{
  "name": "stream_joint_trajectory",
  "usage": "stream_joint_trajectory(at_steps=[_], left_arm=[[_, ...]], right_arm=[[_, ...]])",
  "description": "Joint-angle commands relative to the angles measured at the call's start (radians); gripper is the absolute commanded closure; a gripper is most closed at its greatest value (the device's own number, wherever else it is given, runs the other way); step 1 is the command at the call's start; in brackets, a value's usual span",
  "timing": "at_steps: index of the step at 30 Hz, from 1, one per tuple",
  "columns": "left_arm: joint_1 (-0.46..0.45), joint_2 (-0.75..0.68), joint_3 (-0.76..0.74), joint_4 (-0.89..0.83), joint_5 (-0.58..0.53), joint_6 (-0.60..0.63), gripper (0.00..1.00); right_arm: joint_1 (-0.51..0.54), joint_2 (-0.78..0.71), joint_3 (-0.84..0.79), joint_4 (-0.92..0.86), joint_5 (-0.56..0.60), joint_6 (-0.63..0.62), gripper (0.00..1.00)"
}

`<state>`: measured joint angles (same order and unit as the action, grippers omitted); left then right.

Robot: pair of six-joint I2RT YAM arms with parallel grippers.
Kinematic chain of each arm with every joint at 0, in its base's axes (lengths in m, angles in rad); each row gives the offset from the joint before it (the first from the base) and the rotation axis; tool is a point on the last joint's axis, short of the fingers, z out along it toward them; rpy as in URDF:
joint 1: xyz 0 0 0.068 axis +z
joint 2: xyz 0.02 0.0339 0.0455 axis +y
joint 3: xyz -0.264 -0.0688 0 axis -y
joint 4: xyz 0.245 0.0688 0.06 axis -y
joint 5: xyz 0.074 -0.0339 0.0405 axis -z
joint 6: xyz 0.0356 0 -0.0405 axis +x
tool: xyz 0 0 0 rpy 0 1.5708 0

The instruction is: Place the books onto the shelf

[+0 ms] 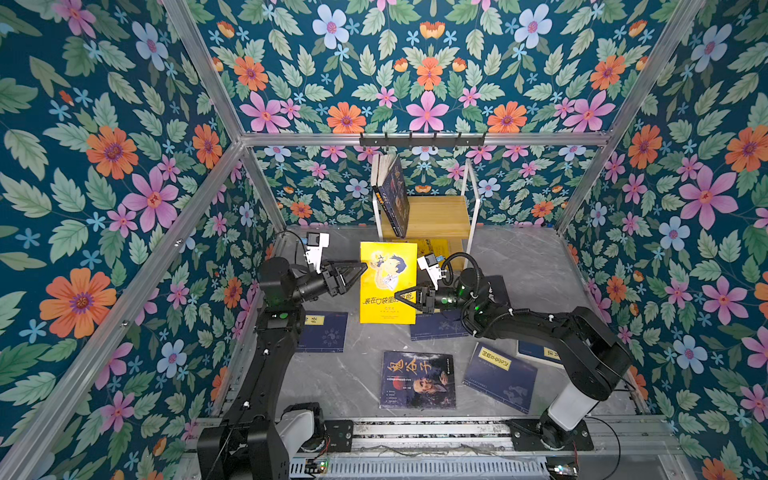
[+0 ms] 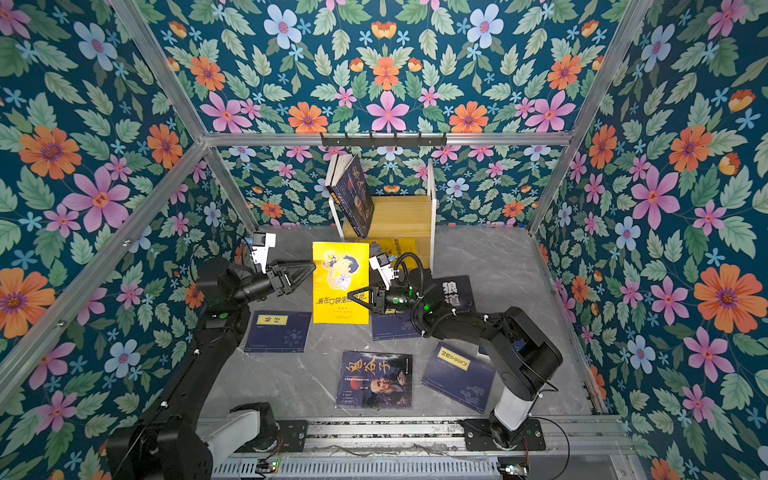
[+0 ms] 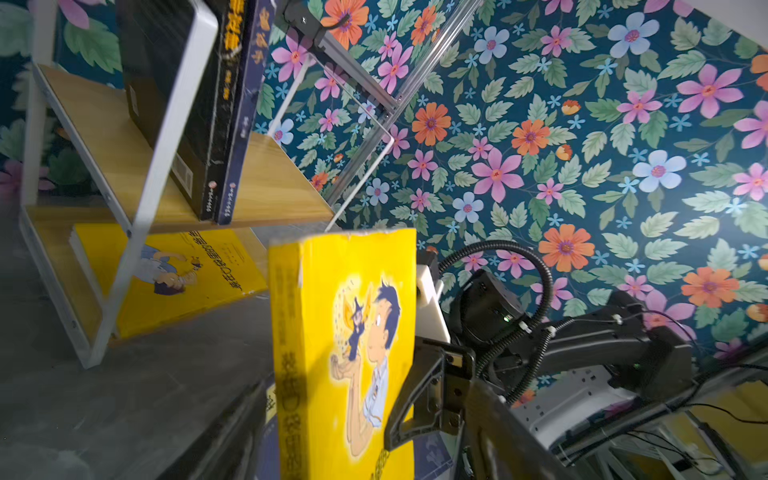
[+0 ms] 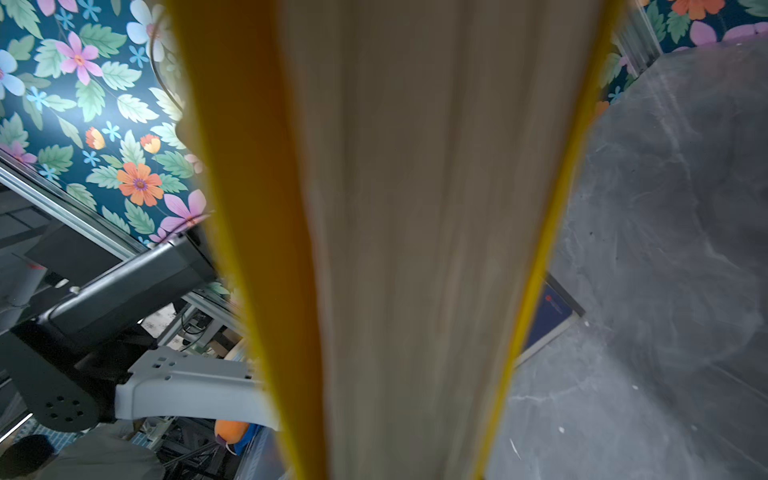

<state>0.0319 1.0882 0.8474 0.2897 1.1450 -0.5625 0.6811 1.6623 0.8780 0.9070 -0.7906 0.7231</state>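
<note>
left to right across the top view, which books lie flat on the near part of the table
navy book, old man's face book, navy book with the tilted yellow label, half-hidden navy book

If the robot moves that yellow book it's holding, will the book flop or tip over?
It is probably fairly stiff: the yellow book looks thick, with a broad page block showing in the right wrist view. It may swing or tip, though, since the right gripper pinches only one side edge.
</note>
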Motion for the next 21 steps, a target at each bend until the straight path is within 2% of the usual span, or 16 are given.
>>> stream_joint_trajectory(at_steps=[1,4,8,10,15,19,21], left_arm=[[0.002,0.022,0.141,-0.433,-0.087,0.385,0.15],[0.002,0.056,0.280,-0.625,-0.137,0.540,0.12],[0.001,0.099,0.412,-0.753,-0.111,0.645,0.06],[-0.001,0.116,0.475,-0.806,-0.095,0.692,0.06],[-0.021,0.146,0.601,-1.002,-0.019,0.927,0.02],[-0.108,0.148,0.637,-1.195,-0.062,1.171,0.00],[-0.161,0.152,0.632,-1.257,-0.098,1.255,0.00]], right_arm=[[-0.001,-0.096,-0.018,-0.133,-0.033,-0.187,1.00],[-0.001,-0.186,-0.023,-0.367,-0.042,-0.376,1.00],[-0.001,-0.265,0.002,-0.659,-0.026,-0.603,1.00],[0.000,-0.287,0.029,-0.805,-0.039,-0.703,1.00],[0.000,-0.295,0.099,-1.060,-0.051,-0.894,1.00],[-0.001,-0.267,0.171,-1.225,-0.061,-1.006,1.00],[0.000,-0.247,0.206,-1.285,-0.058,-1.040,1.00]])
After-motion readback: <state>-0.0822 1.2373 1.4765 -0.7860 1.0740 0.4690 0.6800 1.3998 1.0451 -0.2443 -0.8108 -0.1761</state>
